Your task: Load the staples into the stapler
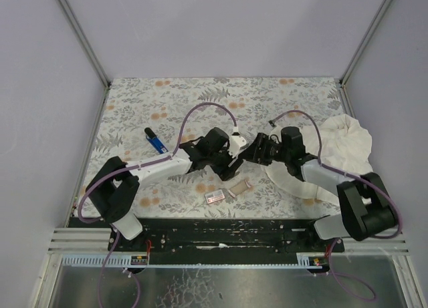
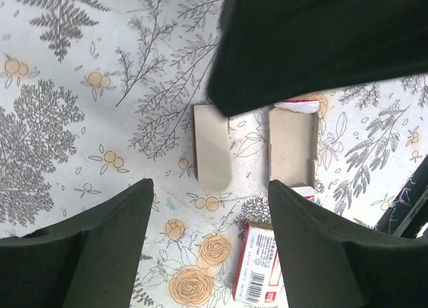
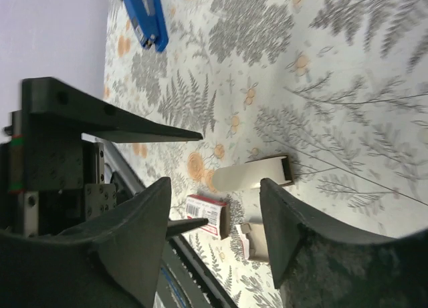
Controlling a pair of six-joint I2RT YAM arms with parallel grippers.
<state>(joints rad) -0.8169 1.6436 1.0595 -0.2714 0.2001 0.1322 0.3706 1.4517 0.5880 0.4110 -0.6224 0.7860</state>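
The blue stapler lies on the floral table at the left, apart from both arms, and shows at the top of the right wrist view. The white staples box with its red label lies near the front. Beside it lie a grey-tan cardboard tray and a flat cardboard sleeve. My left gripper hovers open above these pieces, empty. My right gripper faces it, also open and empty.
A big white cloth lies crumpled at the right under the right arm. The two wrists hang close together over the table's middle. A black rail runs along the near edge. Grey walls close in the left, right and back.
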